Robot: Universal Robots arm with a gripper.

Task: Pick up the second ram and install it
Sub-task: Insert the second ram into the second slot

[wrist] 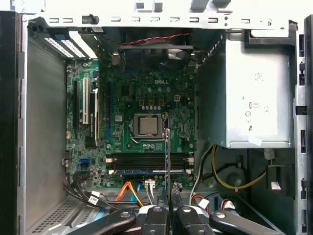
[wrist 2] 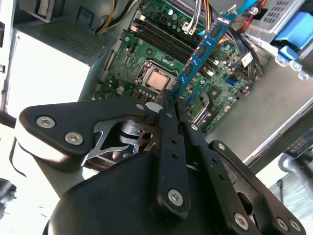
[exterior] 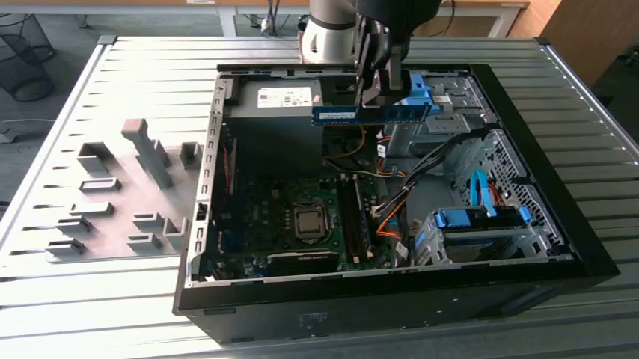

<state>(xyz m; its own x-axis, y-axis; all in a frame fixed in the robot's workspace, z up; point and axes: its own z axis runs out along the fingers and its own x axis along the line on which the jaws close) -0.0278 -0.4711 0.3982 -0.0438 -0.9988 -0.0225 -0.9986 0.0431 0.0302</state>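
The second ram (exterior: 364, 114) is a long thin blue stick held level in the air above the open computer case (exterior: 200, 224), near the case's far end. My gripper (exterior: 382, 103) is shut on it, gripping from above around mid-length. In the second wrist view the ram (wrist 2: 201, 50) juts out from between my closed fingertips (wrist 2: 166, 105), over the green motherboard (wrist 2: 146, 58). In the first wrist view the ram (wrist: 167, 156) appears edge-on, crossing over the dark memory slots (wrist: 146, 160). Another blue stick (wrist: 146, 171) sits in one slot.
A silver power supply (exterior: 274, 97) fills the case's far corner. Blue drive brackets (exterior: 479, 218) and a bundle of orange and black cables (exterior: 399, 202) lie at the exterior view's right. The processor (exterior: 310, 222) sits mid-board. A grey fixture plate with blocks (exterior: 120, 194) lies left of the case.
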